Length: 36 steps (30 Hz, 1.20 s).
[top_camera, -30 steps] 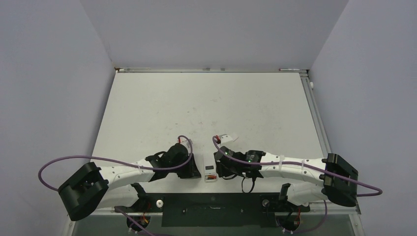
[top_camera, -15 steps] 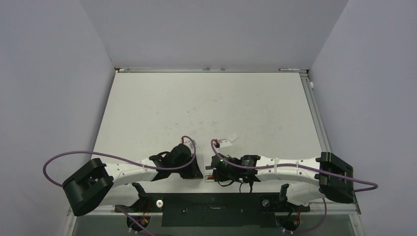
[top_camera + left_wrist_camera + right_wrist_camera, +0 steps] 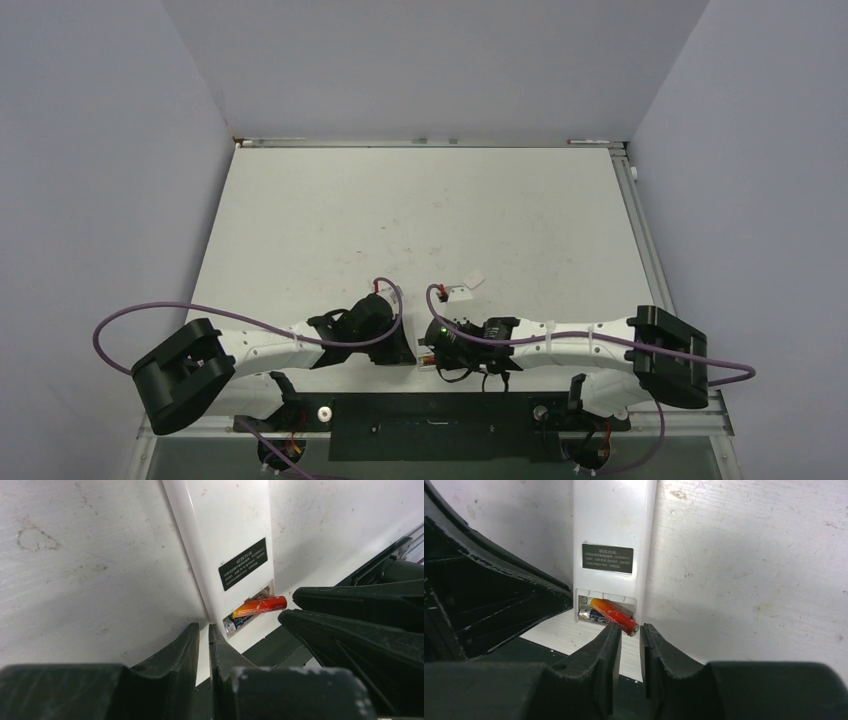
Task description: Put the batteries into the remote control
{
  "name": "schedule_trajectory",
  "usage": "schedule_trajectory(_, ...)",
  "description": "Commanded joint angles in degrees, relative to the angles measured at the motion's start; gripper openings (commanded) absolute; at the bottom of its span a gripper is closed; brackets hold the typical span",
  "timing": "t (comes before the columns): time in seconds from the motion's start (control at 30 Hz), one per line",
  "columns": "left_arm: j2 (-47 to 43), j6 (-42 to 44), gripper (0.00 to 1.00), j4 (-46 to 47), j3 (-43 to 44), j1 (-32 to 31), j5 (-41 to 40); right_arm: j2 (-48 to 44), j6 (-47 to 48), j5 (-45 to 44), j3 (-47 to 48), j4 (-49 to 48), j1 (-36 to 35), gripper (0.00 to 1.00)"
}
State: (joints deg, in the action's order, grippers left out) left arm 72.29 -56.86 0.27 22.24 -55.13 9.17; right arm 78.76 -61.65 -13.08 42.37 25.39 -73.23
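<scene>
Remote control (image 3: 614, 525) bay (image 3: 624, 602): dark battery (image 3: 588, 614) seated, red battery (image 3: 614, 615) tilted out. Left gripper (image 3: 202, 626) pressed together; right gripper (image 3: 630, 626) slightly spread.

a robotics lab test cell: two bench-mounted arms, the left arm (image 3: 270, 345) and the right arm (image 3: 590, 340), sit bolted to a black base plate (image 3: 430, 425) at the near edge of a scuffed white surface (image 3: 420, 210), boxed in on three sides by bare pale lavender walls (image 3: 100, 180). purple cables (image 3: 150, 315) loop from each arm; a green status light (image 3: 441, 327) glows on the right one.
</scene>
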Motion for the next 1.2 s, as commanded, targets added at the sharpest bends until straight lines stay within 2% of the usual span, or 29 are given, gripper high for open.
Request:
schedule_trajectory(0.0, 0.9, 0.0, 0.11, -1.2, 0.4, -0.5, -1.5, 1.2, -1.2, -2.8, 1.8, 0.6, -0.5, 0.21)
schedule_trajectory(0.47, 0.5, 0.4, 0.10, -1.5, 0.9, -0.5, -1.9, 3.2, -0.3, -2.4, 3.0, 0.1, -0.5, 0.10)
schedule_trajectory(1.07, 2.3, 0.7, 0.10, -1.2, 1.9, -0.5, -1.3, 6.1, 3.2, -0.6, 4.2, -0.3, -0.5, 0.09)
schedule_trajectory(1.17, 3.0, 0.6, 0.10, 1.1, 2.1, -0.7, -1.0, 6.8, 3.2, -0.1, 4.3, -0.8, -0.5, 0.09)
